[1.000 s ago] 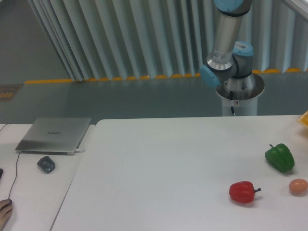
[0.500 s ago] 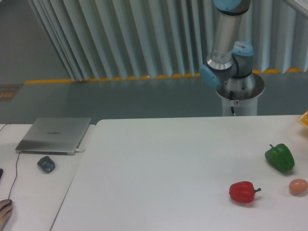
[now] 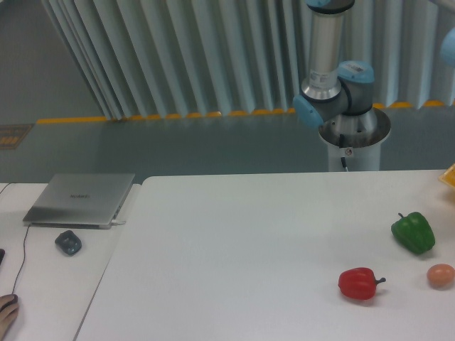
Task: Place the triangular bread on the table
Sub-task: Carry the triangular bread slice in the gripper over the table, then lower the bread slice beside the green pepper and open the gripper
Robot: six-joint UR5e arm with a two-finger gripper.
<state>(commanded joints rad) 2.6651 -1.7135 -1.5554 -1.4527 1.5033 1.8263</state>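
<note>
On the table (image 3: 234,249) nothing has moved since the earlier frames. Only the arm (image 3: 328,53) differs: its upright silver link now stands a little more to the left and straighter, and a blue rounded part shows at the top right edge of the view.

Nearest to the camera, a red pepper (image 3: 360,283) lies on the right part of the table, with its stem to the right. Just to its right, close to the frame edge, sits a small orange ball (image 3: 441,275). A bit farther back is a green pepper (image 3: 413,232), apart from both. At the right edge of the view, at the far side of the table, a small yellow-orange corner (image 3: 449,175) shows; it may be the bread, but most of it is cut off, so I cannot say for sure.

On the left desk (image 3: 43,284) are a dark mouse (image 3: 68,242) and, behind it, a closed grey laptop (image 3: 81,199).

Behind the table the arm rises from its round base (image 3: 353,138), goes up through the blue joint and leaves the top of the picture. The gripper is outside the view, so I cannot tell how far the fingers are open or what they hold.
</note>
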